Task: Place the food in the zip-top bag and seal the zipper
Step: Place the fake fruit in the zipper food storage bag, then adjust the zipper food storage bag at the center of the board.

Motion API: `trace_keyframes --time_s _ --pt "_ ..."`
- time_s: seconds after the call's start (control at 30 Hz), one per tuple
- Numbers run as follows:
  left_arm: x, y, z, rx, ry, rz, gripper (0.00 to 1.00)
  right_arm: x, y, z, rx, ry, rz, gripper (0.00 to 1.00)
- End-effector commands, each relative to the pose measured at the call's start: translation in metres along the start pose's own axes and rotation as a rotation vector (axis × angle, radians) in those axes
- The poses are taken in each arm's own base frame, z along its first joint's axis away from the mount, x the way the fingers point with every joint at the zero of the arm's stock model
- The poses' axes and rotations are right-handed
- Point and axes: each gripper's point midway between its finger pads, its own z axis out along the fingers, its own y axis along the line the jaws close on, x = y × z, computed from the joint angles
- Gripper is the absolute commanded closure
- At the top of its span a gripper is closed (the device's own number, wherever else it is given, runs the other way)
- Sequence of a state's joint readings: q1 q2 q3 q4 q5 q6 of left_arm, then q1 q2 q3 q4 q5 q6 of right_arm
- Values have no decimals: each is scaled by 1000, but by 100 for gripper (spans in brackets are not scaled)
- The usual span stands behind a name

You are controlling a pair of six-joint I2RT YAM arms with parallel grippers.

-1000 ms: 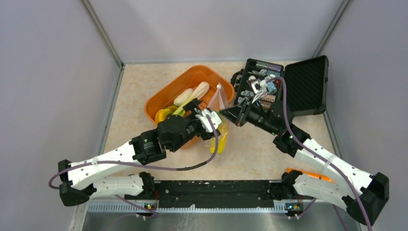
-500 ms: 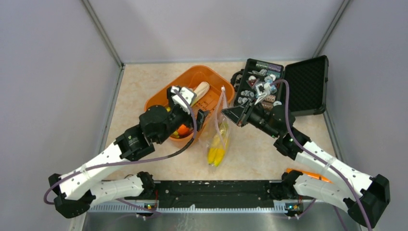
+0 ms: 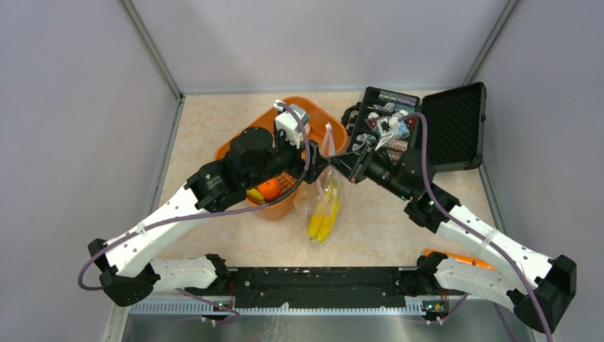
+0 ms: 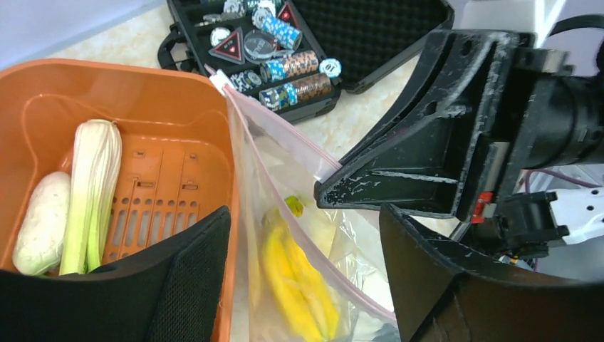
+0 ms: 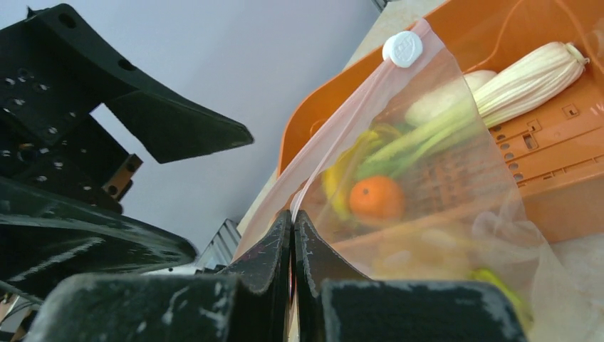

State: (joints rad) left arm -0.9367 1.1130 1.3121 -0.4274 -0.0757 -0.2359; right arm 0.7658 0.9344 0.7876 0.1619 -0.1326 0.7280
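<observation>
Yellow bananas (image 4: 295, 285) already lie inside the clear bag (image 4: 271, 164) hanging from the right hand, its zipper (image 5: 342, 128) unsealed. The orange (image 3: 268, 189), green stalk (image 4: 92, 192) and white piece (image 4: 43, 224) wait in the basket (image 4: 107, 68). Right hand (image 5: 292, 217) pinches the bag's mouth edge; left hand (image 4: 305, 214) gapes wide, empty.

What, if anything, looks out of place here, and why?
An orange item lies alone at the near right edge, far from the basket and partly hidden by the right arm; I cannot tell what it is. The open case holds chips, not food.
</observation>
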Motion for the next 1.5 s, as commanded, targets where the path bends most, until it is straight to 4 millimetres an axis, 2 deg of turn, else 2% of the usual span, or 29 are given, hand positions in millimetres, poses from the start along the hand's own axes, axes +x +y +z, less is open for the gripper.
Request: trace_keyframes --time_s 0.0,0.23,0.37,0.4,0.47,0.6,0.7,0.87,1.0,1.1,1.17,1.2,1.27,1.37,1.43,1.47 --pt "11 2 4 -23 112 -7 27 -34 24 -1 -18 -96 -40 100" --pt "20 11 3 -76 146 -8 35 -39 17 -3 41 -105 -53 100" --pt "18 16 7 -104 140 2 37 -42 26 -2 17 -107 -83 100" --pt "17 16 9 -105 147 7 40 -43 30 -2 6 -106 -93 100" --pt "18 15 14 -100 168 25 48 -46 34 -2 -1 -101 -113 100" --pt "14 16 19 -105 175 46 80 -56 39 -16 5 -123 -150 100" --pt "3 9 21 -71 134 52 99 -62 36 -30 55 -105 -219 100" --pt "-13 -3 26 -14 83 55 100 -84 34 -63 150 -121 -325 100" --pt "-28 -10 29 19 30 50 100 -104 44 -93 171 -161 -372 100" --pt "-38 -36 33 163 -11 17 100 -108 33 -105 263 -134 -375 100" --pt "-37 -48 41 228 -33 -12 100 -101 29 -101 260 -120 -361 100" --pt "-30 -45 48 213 -21 -30 100 -92 24 -93 262 -98 -355 100" --pt "-12 -32 59 160 3 -49 100 -68 0 -74 334 2 -334 100" --pt "30 14 76 3 79 -107 100 -36 -45 -53 495 113 -301 100" --pt "62 46 81 -87 138 -171 100 -21 -62 -42 539 151 -293 100" --pt "72 56 81 -102 159 -200 100 -20 -65 -38 546 144 -289 100"
